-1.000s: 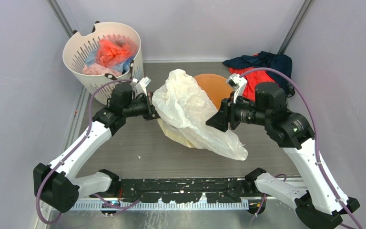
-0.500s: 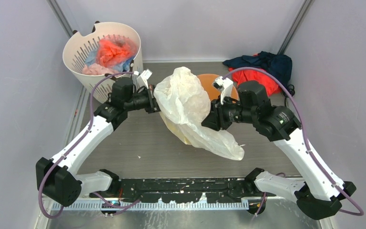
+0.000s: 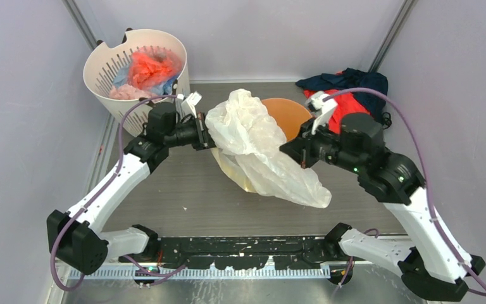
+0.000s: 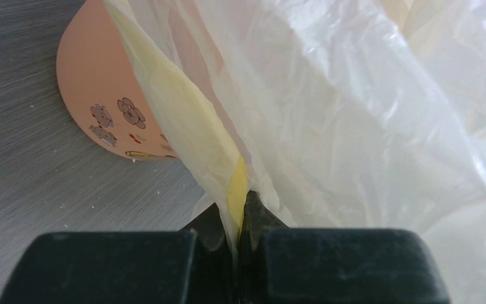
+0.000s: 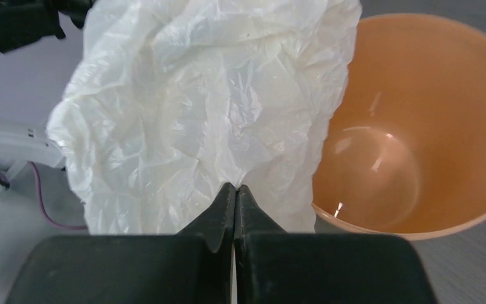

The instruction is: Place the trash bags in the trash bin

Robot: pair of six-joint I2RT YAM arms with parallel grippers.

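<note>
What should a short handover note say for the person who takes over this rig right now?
Left gripper: shut on the trash bag, a fold pinched between its fingers.
Right gripper: shut at the bag's other side, apparently pinching the film.
Trash bin: upright behind the bag, nothing visible inside.
Done: the bag is held up by both arms, beside the bin's mouth.
Left to do: get the whole bag into the bin, then release.

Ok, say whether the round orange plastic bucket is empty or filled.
Empty: the orange plastic bucket shows a bare, glossy bottom; the pale-yellow film bag hides only its left edge.
</note>
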